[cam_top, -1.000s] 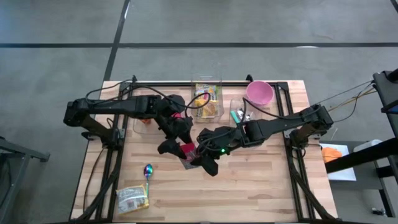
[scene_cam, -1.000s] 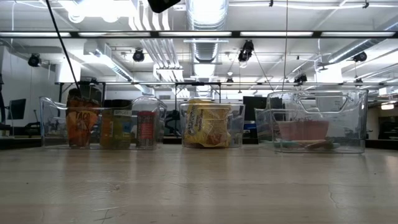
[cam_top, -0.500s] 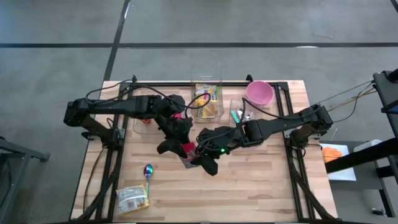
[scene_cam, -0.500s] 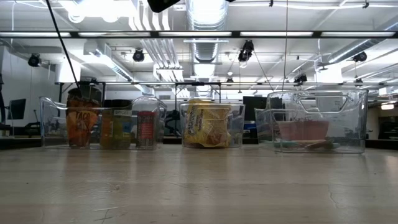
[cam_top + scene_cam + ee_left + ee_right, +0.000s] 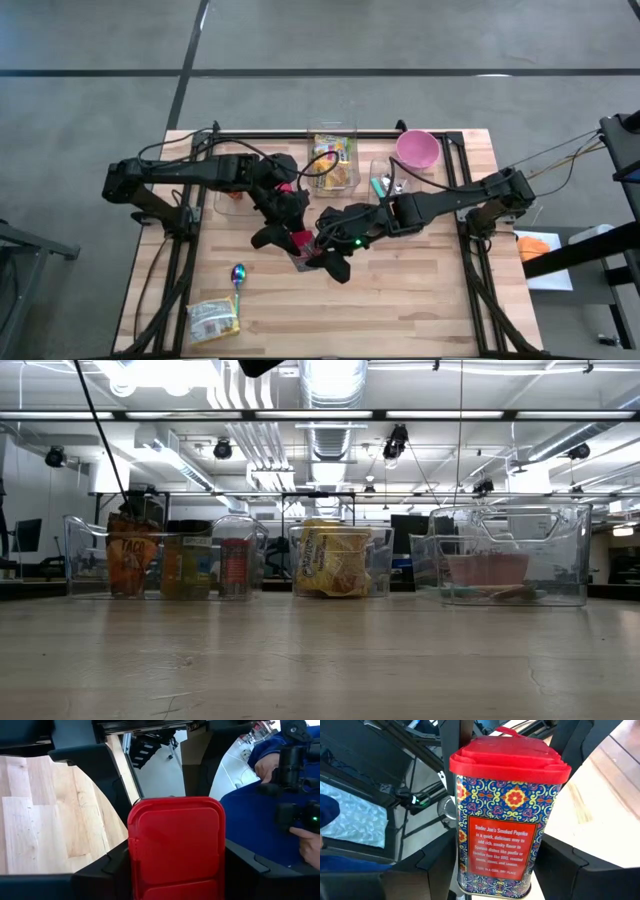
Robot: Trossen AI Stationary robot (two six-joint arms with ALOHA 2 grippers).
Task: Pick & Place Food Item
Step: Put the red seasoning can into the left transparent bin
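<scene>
A paprika tin (image 5: 500,835) with a blue patterned body and a red lid (image 5: 175,840) hangs in the air over the middle of the table (image 5: 420,290), between my two grippers. My left gripper (image 5: 292,238) reaches in from the table's left and is shut on the lid end. My right gripper (image 5: 320,250) reaches in from the table's right. Its fingers (image 5: 437,865) stand on either side of the tin's lower body, with a narrow gap showing on one side. The low view shows neither gripper nor the tin. My left gripper pinches the red lid (image 5: 137,855) between its two fingers (image 5: 107,867), one on each broad side. The fingers slant down from the table's left. The tin is lifted clear of the table. Whether one finger of my right gripper touches the tin's body, I cannot tell.
Three clear bins stand along the far edge: one with packets (image 5: 160,565), one with a yellow bag (image 5: 333,160), and one with utensils, with a pink bowl (image 5: 417,148) behind it. A spoon (image 5: 238,273) and a snack packet (image 5: 213,318) lie near the front left. A person in blue (image 5: 260,820) stands near the table.
</scene>
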